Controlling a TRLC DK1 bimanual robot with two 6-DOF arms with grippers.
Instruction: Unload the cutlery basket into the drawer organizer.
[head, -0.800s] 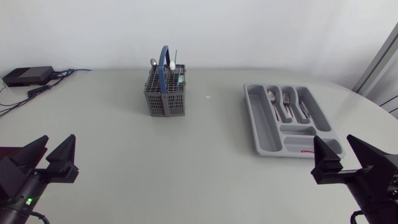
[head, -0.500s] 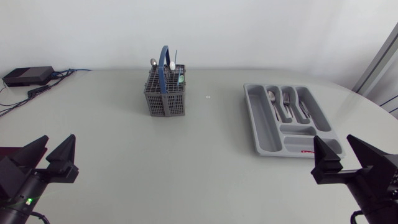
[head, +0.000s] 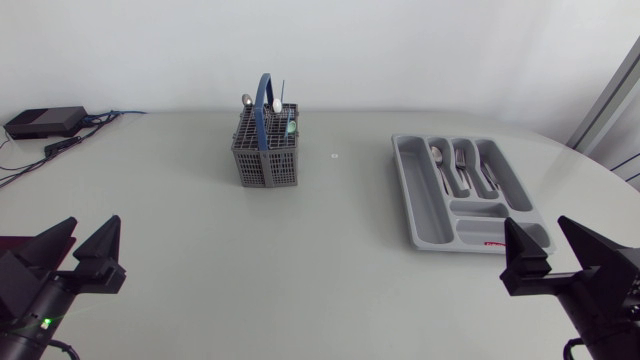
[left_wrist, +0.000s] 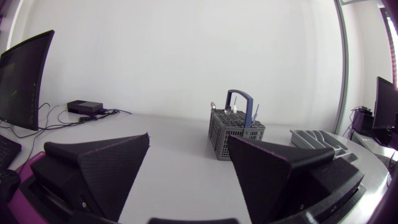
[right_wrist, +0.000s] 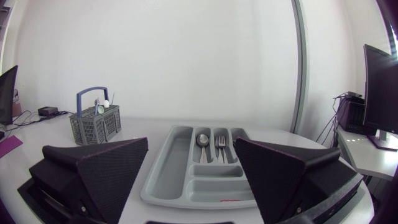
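Note:
A grey cutlery basket (head: 268, 148) with a blue handle stands upright at the back of the table, left of centre, with a spoon and other pieces sticking up from it. It also shows ahead of my left gripper (left_wrist: 186, 171) as the basket (left_wrist: 235, 132). The grey drawer organizer (head: 418, 200) lies at the right, with a spoon (head: 439, 163) and forks in its long slots; in the right wrist view the organizer (right_wrist: 169, 167) sits just ahead of my right gripper (right_wrist: 189, 174). My left gripper (head: 68, 246) and right gripper (head: 550, 240) are open, holding nothing, near the front corners.
A black box (head: 44, 122) with cables sits at the back left corner of the table. A tiny white speck (head: 334, 155) lies between basket and organizer.

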